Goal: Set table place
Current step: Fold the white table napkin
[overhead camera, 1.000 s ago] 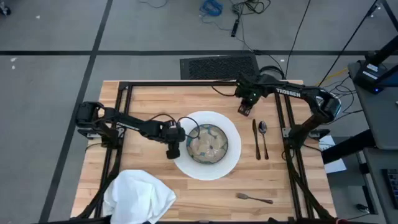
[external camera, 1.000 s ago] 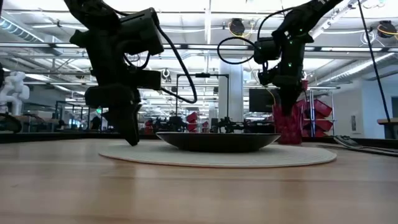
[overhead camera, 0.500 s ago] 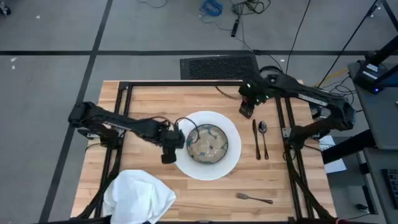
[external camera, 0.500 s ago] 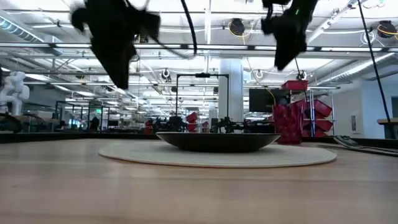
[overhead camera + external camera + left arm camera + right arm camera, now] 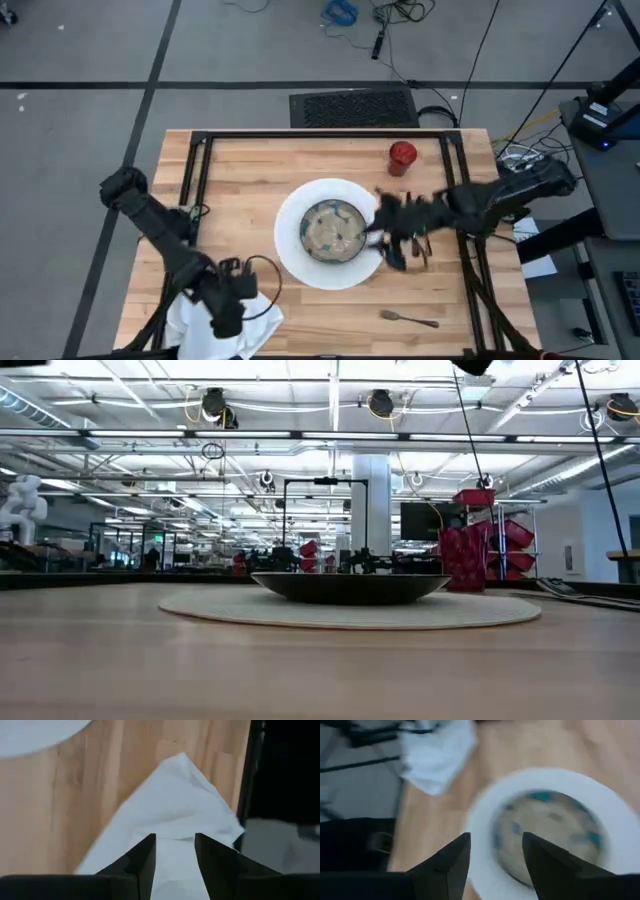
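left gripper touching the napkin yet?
Cannot tell. In the left wrist view the left gripper hangs open right over the white napkin, but no gap or contact shows. The high view only shows it above the cloth.

Round white placemat is sitting on pale planked wooden table; grey-green bowl is showing apparently speckled teal patches. Small cup red; crumpled cloth napkin white.
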`<state>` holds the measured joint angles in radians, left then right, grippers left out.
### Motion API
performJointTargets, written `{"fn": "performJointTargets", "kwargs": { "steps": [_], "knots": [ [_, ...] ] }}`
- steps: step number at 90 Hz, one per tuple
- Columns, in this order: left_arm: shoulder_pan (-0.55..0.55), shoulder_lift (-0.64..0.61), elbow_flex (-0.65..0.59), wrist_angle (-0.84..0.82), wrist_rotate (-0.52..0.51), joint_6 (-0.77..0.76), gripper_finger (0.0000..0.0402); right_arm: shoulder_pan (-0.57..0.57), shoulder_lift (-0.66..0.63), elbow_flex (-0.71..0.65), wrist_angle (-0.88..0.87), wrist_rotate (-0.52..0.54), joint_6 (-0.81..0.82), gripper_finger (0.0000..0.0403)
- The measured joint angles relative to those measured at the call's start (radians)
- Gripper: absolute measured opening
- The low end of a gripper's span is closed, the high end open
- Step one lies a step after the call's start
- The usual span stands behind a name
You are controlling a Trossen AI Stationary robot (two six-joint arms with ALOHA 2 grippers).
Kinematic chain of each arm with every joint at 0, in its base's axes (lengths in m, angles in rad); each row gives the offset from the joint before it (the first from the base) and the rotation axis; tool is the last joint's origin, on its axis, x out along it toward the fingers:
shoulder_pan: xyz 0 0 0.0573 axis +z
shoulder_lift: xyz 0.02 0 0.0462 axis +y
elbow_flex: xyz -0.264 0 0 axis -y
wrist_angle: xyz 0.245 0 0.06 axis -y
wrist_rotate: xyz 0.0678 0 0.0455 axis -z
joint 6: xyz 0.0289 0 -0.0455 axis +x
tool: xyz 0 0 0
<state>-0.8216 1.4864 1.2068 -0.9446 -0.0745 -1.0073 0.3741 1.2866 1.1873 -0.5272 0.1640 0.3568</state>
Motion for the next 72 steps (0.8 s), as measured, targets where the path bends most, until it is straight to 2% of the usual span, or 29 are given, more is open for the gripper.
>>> {"fn": "performJointTargets", "kwargs": {
  "steps": [11,22,36,47,57,72],
  "knots": [
    [-0.061,0.009,0.000,0.082,-0.021,-0.097,0.0128,0.112,0.091,-0.012,0.202,0.159,-0.083,0.0166],
    [-0.127,0.046,0.000,0.188,-0.078,-0.186,0.0146,0.193,0.206,-0.012,0.376,0.226,-0.163,0.0166],
    [-0.191,0.140,0.000,0.284,-0.126,-0.244,0.0182,0.265,0.354,-0.012,0.566,0.260,-0.189,0.0166],
    [-0.202,0.227,0.000,0.253,-0.149,-0.244,0.0205,0.303,0.454,-0.012,0.689,0.304,-0.182,0.0166],
    [-0.188,0.298,-0.001,0.220,-0.190,-0.237,0.0209,0.330,0.529,-0.012,0.807,0.313,-0.177,0.0166],
    [-0.178,0.388,-0.001,0.239,-0.255,-0.133,0.0209,0.350,0.591,-0.011,0.907,0.314,-0.127,0.0166]
  ]
}}
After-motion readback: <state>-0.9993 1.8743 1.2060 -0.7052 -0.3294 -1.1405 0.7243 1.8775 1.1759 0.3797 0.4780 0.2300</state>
